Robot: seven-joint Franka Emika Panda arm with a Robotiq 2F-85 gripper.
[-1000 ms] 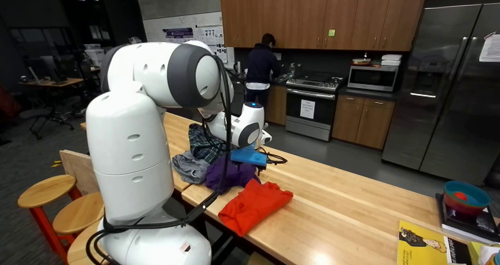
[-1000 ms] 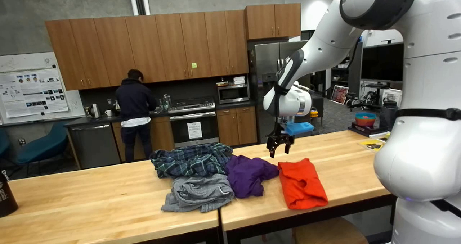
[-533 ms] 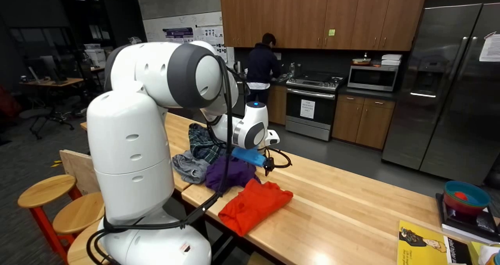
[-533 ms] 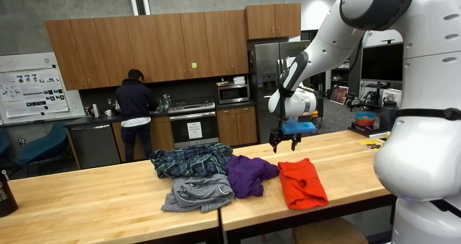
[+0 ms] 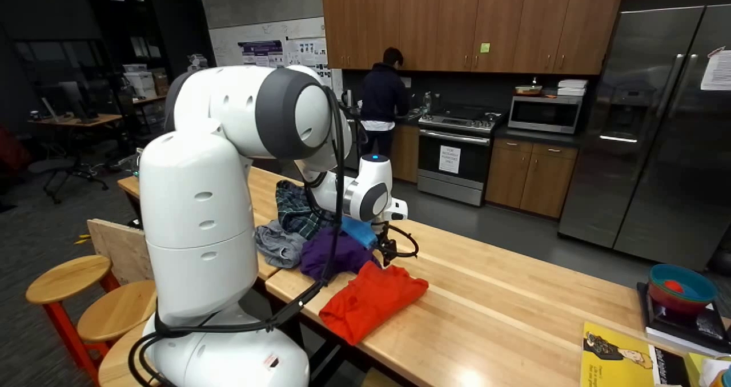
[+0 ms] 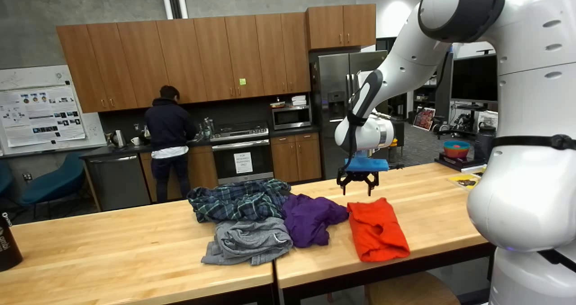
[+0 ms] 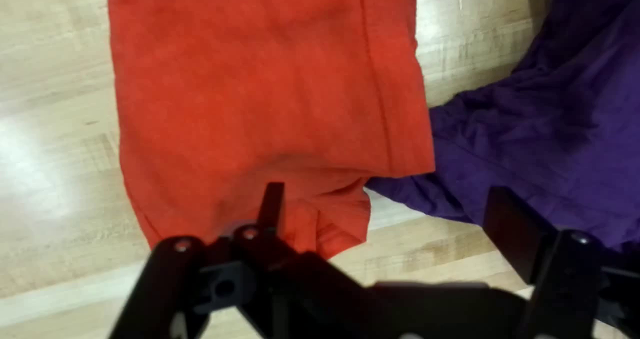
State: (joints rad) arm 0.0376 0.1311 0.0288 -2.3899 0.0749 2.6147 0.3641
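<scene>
My gripper (image 6: pixel 357 192) is open and empty, pointing down above the table behind the far edge of a folded red-orange garment (image 6: pixel 377 230). It also shows in an exterior view (image 5: pixel 387 258). In the wrist view, the jaws (image 7: pixel 387 194) are wide apart. One finger overlaps the red-orange garment (image 7: pixel 270 79), the other a purple garment (image 7: pixel 560 134); bare wood shows between them. Neither finger visibly grips cloth. The purple garment (image 6: pixel 310 219) lies crumpled beside the red-orange one. A grey garment (image 6: pixel 252 239) and a green-blue plaid garment (image 6: pixel 240 199) lie bunched beyond it.
The clothes lie on a wooden table (image 6: pixel 112 251) with a seam. Stacked bowls (image 5: pixel 679 295) on a dark stack and a yellow book (image 5: pixel 614 355) are at one end. A black bottle (image 6: pixel 6 246) stands at the other. A person (image 6: pixel 171 134) stands at the kitchen counter.
My gripper has turned so both fingers show side by side in an exterior view, and over the last half second it has come slightly lower. The arm has swung a little. The garments have not moved.
</scene>
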